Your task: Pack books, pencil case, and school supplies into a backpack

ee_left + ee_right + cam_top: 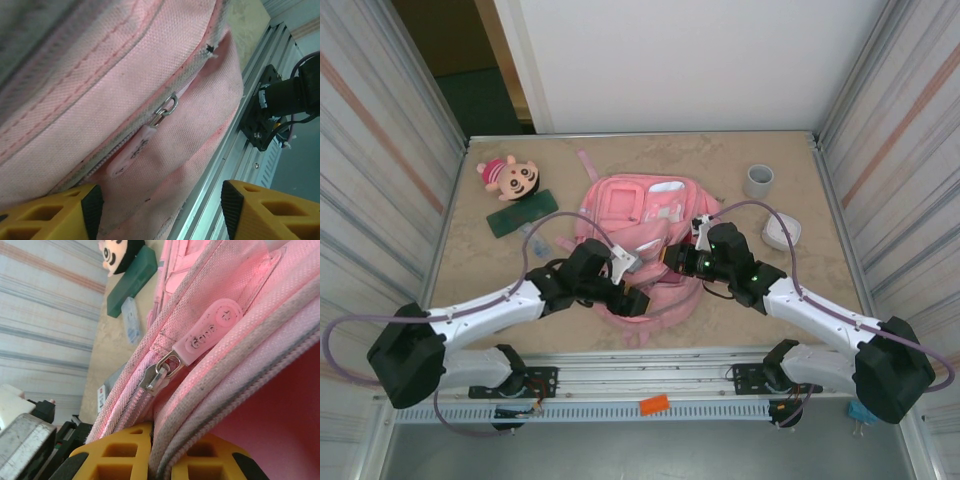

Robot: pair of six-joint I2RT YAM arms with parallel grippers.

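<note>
Pink backpack (625,205): zip-side seam (162,440) tight between our closed right jaws; zip pull (131,156) just ahead of our parted, empty left jaws.

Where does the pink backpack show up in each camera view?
Top external: backpack lies mid-picture.
Left wrist: backpack covers left and centre.
Right wrist: backpack runs diagonally from bottom to upper right.
Shared landmark: pink zip pull on a metal ring, both wrist views.

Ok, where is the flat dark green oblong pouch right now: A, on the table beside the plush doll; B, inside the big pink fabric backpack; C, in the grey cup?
A: the dark green pouch lies on the sandy table next to the pink-capped plush doll, outside the pink fabric backpack.
</note>
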